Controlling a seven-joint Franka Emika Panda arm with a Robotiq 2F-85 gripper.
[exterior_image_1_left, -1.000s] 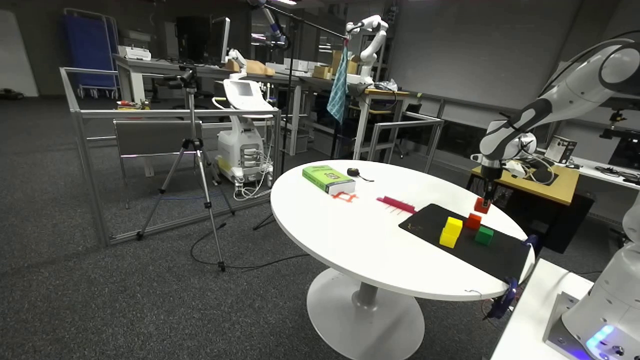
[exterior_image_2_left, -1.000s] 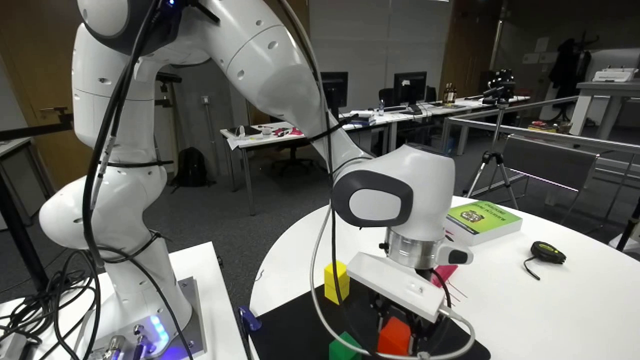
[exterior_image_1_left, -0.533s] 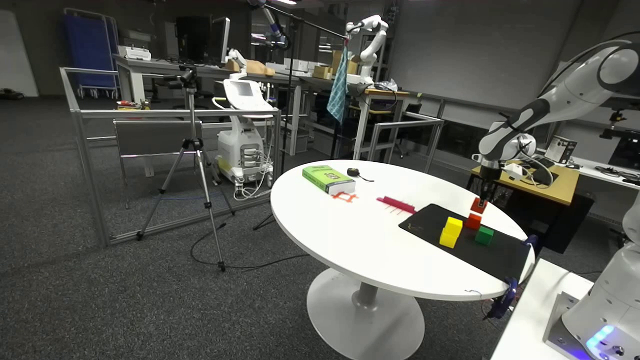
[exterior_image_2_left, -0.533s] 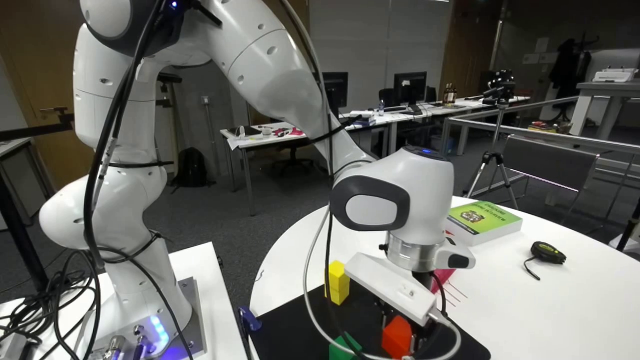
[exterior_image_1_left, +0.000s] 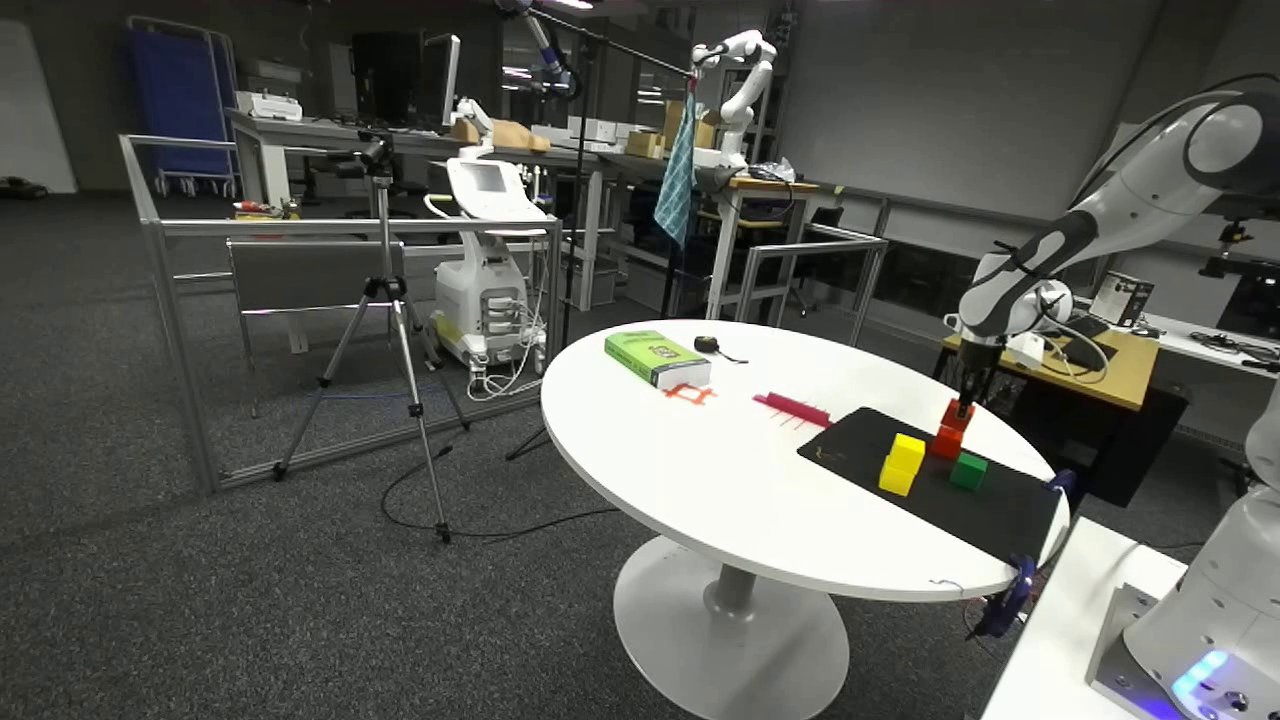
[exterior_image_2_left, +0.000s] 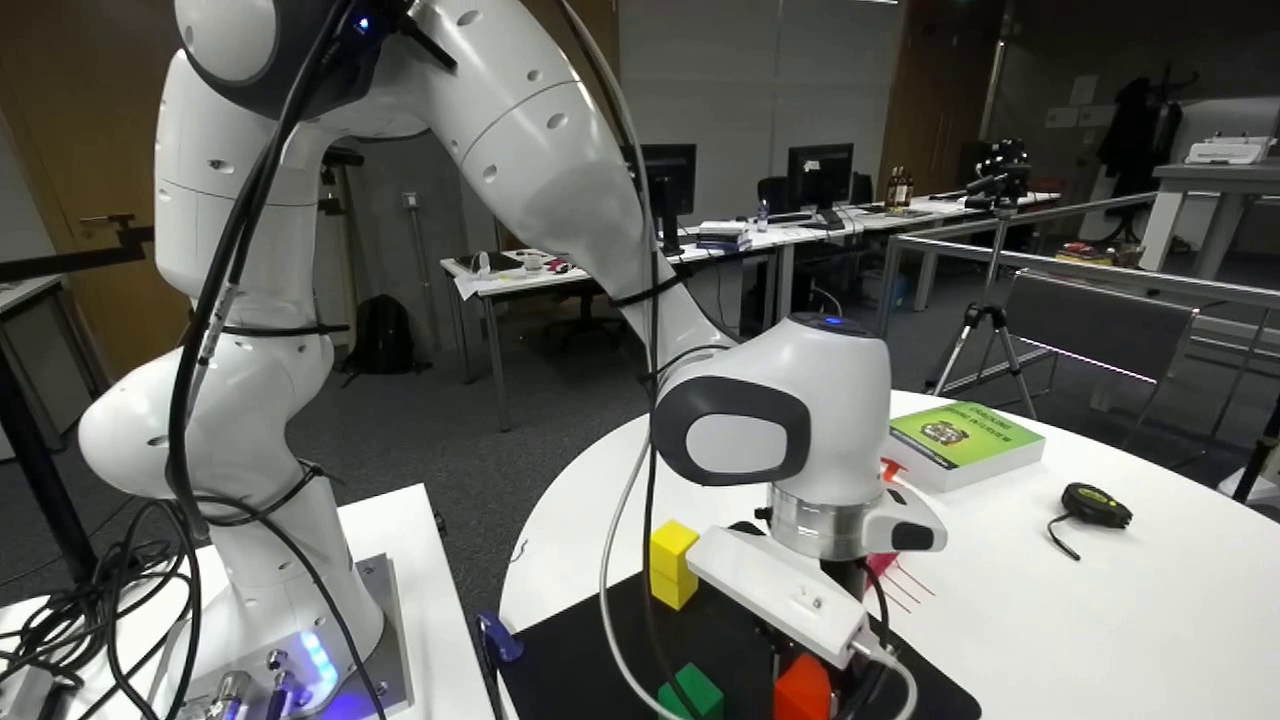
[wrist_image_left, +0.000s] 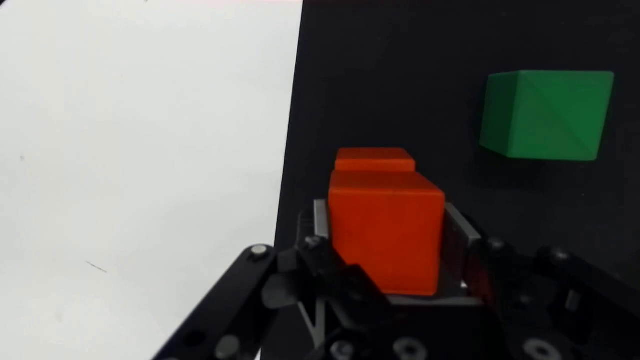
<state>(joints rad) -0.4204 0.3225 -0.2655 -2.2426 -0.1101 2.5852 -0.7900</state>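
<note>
Hand (wrist_image_left: 391, 222): clamped on upper red cube (wrist_image_left: 386, 237), jaws parted by its width. Cube since lowered; gap above lower red cube (exterior_image_1_left: 946, 445) on black mat (exterior_image_1_left: 985, 515) gone from view, stack seemingly near complete.

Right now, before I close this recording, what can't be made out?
Lower red cube: mostly hidden by the upper red cube, wrist view.
Whether they touch: hidden likewise there; cut off or too small in the exterior views.
Green cube: cut off by the bottom edge in an exterior view.
Tape measure: markings too small in both exterior views.
</note>
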